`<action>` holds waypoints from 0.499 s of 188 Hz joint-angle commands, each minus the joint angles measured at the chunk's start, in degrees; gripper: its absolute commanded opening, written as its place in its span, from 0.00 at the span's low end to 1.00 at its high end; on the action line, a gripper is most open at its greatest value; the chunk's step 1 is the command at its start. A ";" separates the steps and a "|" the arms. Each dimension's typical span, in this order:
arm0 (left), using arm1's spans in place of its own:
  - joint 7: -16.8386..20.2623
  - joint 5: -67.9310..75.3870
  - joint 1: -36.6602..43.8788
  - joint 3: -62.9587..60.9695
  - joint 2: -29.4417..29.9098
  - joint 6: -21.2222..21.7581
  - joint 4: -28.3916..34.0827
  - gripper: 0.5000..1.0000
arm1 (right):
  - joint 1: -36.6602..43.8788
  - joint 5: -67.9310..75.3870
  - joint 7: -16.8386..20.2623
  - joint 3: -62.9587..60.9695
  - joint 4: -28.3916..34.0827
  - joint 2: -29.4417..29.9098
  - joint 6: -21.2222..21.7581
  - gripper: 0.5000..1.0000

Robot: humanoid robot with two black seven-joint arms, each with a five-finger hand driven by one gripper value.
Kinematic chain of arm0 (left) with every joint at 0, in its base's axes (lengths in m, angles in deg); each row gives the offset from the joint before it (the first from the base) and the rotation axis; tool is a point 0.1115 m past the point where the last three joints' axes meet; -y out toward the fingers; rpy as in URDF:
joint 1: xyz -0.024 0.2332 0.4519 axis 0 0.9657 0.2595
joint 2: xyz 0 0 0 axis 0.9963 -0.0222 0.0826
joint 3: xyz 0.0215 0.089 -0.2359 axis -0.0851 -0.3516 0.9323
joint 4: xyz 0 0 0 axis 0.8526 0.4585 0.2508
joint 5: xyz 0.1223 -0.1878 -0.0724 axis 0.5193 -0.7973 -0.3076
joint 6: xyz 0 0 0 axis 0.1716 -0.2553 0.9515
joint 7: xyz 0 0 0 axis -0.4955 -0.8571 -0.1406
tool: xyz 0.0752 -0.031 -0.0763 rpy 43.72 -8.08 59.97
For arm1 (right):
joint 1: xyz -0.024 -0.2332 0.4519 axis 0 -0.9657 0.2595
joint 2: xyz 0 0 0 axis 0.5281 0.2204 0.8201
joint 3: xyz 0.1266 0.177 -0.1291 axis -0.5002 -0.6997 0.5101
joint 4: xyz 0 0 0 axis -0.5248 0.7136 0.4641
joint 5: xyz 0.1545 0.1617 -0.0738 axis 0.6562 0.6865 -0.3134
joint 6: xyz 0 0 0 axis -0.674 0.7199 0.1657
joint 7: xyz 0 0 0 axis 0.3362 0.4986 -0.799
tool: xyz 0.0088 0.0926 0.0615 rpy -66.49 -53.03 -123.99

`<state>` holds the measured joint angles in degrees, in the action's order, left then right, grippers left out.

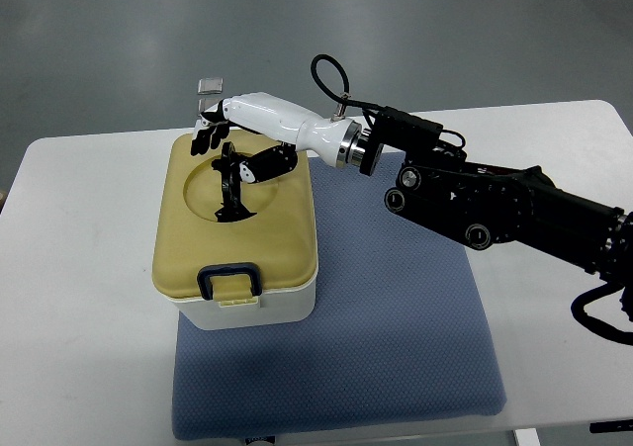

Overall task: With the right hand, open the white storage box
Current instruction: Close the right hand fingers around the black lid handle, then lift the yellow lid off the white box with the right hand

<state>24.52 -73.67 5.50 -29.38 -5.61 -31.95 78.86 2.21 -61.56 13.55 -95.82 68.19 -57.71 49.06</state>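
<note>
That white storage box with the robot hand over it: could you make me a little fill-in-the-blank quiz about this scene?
1. The storage box has a lid coloured ____.
2. The box stands on a ____ mat.
3. The latch at the box's near edge is dark ____.
4. The right robot hand grips the lid's black ____.

Missing words: yellow; blue; blue; handle

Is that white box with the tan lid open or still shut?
Shut. The tan lid lies flat on the white storage box, and its dark front latch is up. The right hand grips the black handle on top of the lid.
</note>
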 commanded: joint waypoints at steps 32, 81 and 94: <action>-0.01 0.00 0.02 0.01 0.00 0.00 0.06 1.00 | -0.12 1.23 -0.85 -1.22 1.01 -1.91 -0.09 0.00; -0.01 0.00 0.02 0.01 0.00 0.00 -0.02 1.00 | 0.23 5.09 -1.03 -6.50 4.26 -6.57 0.35 0.00; -0.01 0.00 0.02 0.01 0.00 0.00 0.06 1.00 | 0.49 6.24 -0.94 -7.38 4.43 -7.97 0.44 0.00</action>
<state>24.52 -73.67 5.52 -29.39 -5.61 -31.95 78.86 2.26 -57.03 12.53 -101.72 72.18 -63.48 49.17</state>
